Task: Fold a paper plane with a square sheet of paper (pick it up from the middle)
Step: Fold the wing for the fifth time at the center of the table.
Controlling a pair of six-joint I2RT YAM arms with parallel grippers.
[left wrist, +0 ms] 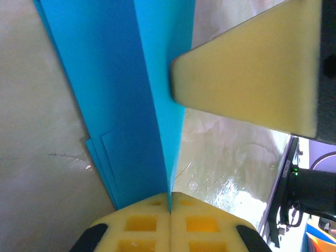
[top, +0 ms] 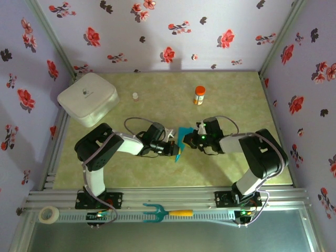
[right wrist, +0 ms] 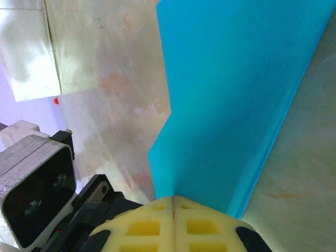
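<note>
Left wrist view: right tool (left wrist: 177, 79) pinches folded paper (left wrist: 118, 94).

Materials/finish check
Folded teal-blue paper sheet (left wrist: 126, 105): matt, smooth, crisp creases. Pale yellow finger pads (left wrist: 142, 226): matt, rubbery-looking. Mottled beige tabletop (left wrist: 226, 163): glossy, reflective. White rounded box (top: 87, 98), upper left: smooth plastic.

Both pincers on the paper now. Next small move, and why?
Probably lower the paper onto the table and press the crease flat: left pincer and right pincer are both shut on it from opposite sides, and its folded layers show splayed edges.
</note>
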